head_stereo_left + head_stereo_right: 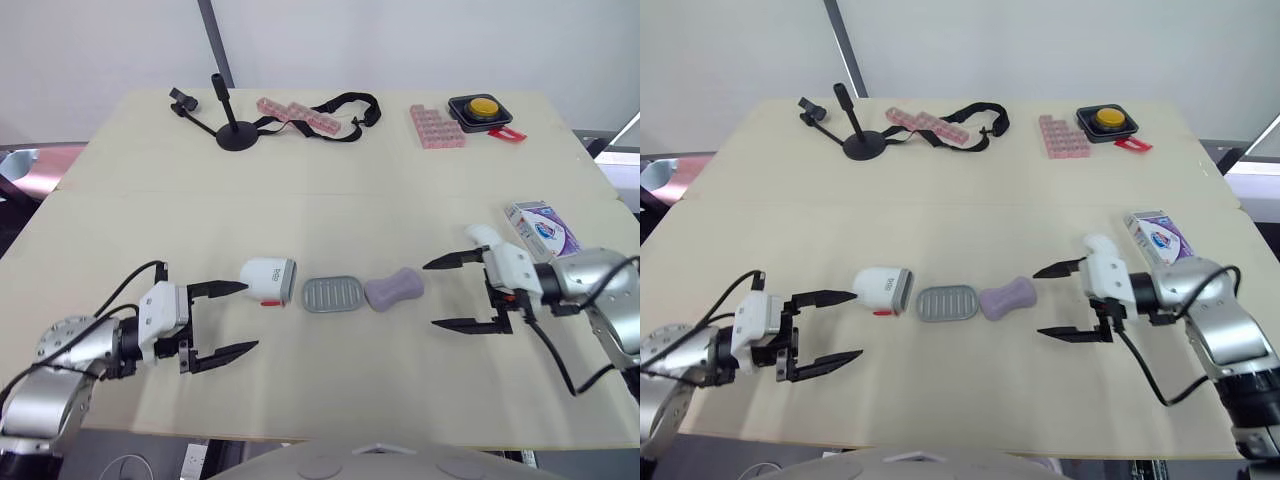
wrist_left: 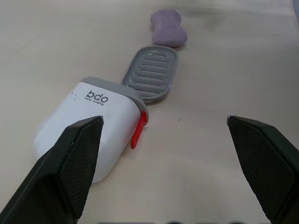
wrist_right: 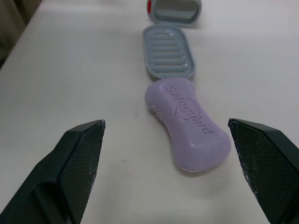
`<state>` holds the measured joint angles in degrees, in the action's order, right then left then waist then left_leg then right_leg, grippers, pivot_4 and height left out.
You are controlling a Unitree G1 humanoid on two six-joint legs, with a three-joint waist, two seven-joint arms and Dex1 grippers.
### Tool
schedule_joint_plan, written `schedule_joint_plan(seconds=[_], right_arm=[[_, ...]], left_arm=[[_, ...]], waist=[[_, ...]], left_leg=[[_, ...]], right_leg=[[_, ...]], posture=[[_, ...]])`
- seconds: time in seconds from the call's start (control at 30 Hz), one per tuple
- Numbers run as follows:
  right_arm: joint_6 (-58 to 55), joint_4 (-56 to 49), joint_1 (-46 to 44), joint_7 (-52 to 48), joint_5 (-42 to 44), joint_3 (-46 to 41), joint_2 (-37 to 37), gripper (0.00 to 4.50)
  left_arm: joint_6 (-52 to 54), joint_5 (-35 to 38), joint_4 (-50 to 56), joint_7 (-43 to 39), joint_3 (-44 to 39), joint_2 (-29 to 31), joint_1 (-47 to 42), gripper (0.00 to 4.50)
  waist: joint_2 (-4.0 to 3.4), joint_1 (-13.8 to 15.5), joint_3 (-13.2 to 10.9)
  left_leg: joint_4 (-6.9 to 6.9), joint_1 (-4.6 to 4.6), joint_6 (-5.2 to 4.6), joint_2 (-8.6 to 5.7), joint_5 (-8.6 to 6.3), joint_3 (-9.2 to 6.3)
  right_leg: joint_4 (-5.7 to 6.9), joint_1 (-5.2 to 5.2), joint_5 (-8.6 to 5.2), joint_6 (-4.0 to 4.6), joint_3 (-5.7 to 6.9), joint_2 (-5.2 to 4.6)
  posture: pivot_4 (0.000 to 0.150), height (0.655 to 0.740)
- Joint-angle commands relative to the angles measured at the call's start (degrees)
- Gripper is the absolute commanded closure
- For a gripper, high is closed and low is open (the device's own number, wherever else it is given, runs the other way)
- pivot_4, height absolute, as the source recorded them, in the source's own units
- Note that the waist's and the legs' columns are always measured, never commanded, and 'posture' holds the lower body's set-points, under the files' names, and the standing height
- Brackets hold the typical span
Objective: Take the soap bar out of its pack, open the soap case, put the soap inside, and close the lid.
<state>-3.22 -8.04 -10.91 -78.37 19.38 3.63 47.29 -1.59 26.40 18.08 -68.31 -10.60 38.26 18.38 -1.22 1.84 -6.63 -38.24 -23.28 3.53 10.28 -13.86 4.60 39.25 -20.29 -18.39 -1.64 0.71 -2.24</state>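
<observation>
Flanking the case (image 1: 268,281), tray (image 1: 333,295) and soap (image 1: 393,290) near the counter (image 1: 300,190) front edge, your left gripper (image 1: 250,316) and right gripper (image 1: 430,295) gape wide, empty.

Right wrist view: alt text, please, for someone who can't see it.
A purple soap bar lies unwrapped on the table ahead of the open right gripper. Beyond it sit a grey ribbed tray, then a white case.

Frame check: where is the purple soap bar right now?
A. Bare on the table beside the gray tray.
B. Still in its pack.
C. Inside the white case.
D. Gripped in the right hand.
A: the soap bar lies unwrapped on the table beside the gray tray, and the right hand is open and empty.
</observation>
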Motion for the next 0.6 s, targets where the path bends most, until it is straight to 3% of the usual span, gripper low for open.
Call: schedule_joint_plan(seconds=[0.03, 0.33, 0.6], right_arm=[[-3.1, -1.6, -4.1, 1.2, -2.6, 3.2, 0.0, 0.00], [-3.7, 4.4, -17.1, -0.7, -9.0, 13.1, -4.4, 0.00], [-1.7, 7.5, -22.1, -6.0, -12.9, 19.2, -4.5, 0.00]], left_arm=[[-2.7, -0.9, 2.9, 1.7, 0.2, -1.3, 3.5, 0.01], [-7.9, -4.2, 0.2, 4.7, 3.9, -6.2, 9.1, 0.01], [-14.8, -6.9, -1.5, 5.2, 5.8, -6.5, 11.7, 0.01]], waist=[[0.01, -0.2, 0.0], [0.00, -0.4, 0.0], [0.00, -0.3, 0.0]], left_leg=[[0.01, -0.01, 0.00, 0.02, 0.00, 0.00], [0.12, 0.04, 0.05, 0.05, 0.03, 0.05], [0.13, 0.04, 0.07, 0.05, 0.03, 0.09]], right_leg=[[0.00, 0.00, 0.00, 0.00, 0.01, 0.02], [0.01, -0.06, 0.00, 0.00, -0.05, 0.08], [0.02, -0.06, 0.01, -0.02, -0.07, 0.08]], posture=[[0.150, 0.7343], [0.150, 0.7343], [0.150, 0.7343]])
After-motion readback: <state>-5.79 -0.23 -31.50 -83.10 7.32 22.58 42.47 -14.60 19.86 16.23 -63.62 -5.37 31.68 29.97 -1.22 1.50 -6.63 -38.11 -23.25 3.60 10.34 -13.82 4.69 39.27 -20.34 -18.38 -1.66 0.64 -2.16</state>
